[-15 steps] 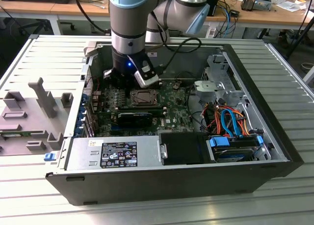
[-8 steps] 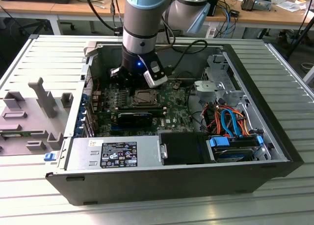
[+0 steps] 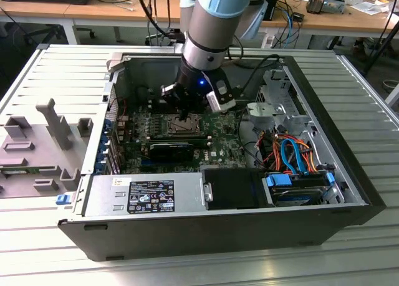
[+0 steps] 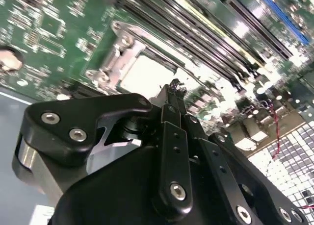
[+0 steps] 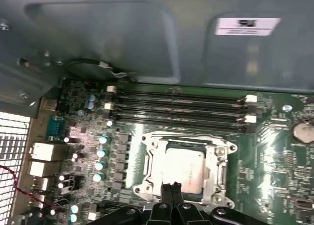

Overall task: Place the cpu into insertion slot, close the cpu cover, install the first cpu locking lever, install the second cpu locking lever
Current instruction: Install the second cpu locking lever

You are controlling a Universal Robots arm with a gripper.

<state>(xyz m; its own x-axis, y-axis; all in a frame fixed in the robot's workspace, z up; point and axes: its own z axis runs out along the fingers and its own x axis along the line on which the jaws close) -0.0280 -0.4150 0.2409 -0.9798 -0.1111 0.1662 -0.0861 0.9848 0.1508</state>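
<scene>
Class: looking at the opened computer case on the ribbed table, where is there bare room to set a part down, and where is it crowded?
Free: ribbed table at the exterior view's right of the case. Crowded: around the gripper over the cpu.

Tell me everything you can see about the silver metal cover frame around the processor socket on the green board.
The thin silver metal cpu cover frame lies flat and closed over the insertion slot, its large square cut-out showing the dull silver-grey cpu seated inside. Screws sit at its corners. It lies beside the long black memory slots on the green motherboard. The black gripper, fingertips together, hovers at the frame's near edge; contact cannot be told.
</scene>
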